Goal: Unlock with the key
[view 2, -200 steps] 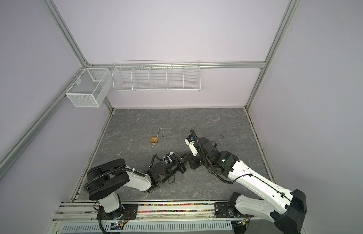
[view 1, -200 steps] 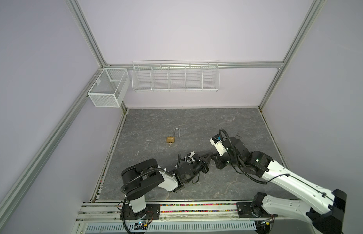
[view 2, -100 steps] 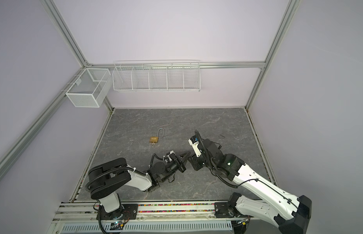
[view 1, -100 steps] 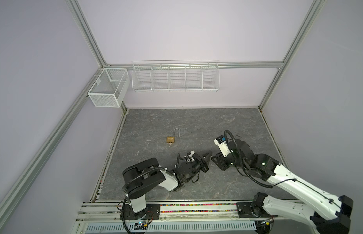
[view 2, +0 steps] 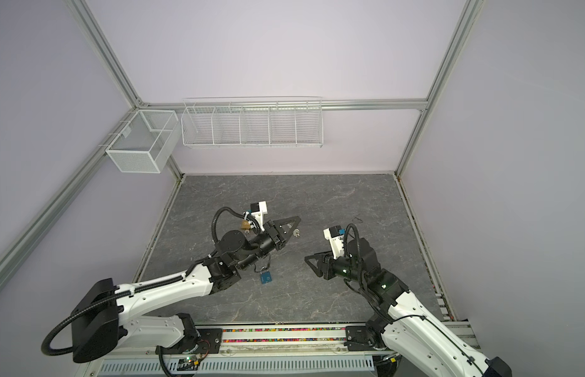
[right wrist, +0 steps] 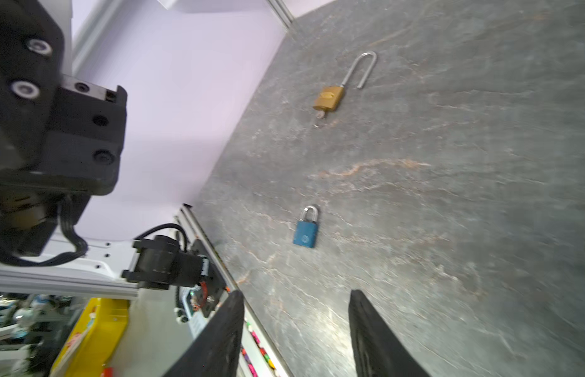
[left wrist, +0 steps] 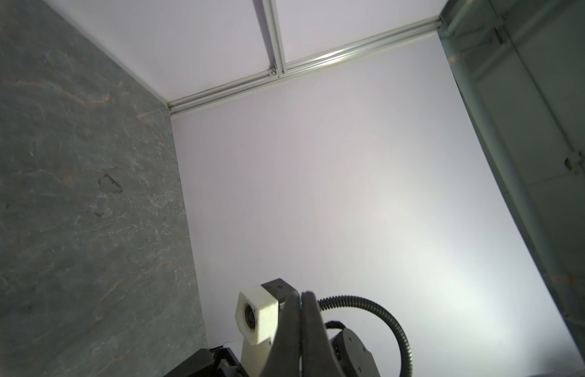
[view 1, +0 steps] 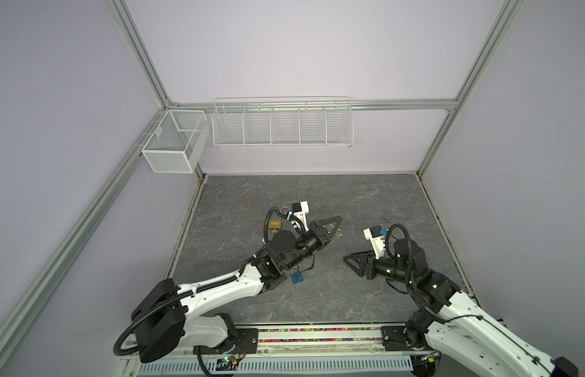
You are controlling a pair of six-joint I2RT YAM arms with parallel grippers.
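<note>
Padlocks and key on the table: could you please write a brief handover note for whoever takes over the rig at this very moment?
The left end effector is shut on a small silver key, held above the table.
The right end effector is open, empty and off the table.
The brass padlock lies flat with its shackle swung open; a second key sits in its keyhole.
The blue padlock lies flat near the left arm, shackle closed.
Done: brass padlock open.
Left: probably the blue padlock; bring the held key to it, insert, turn.
</note>
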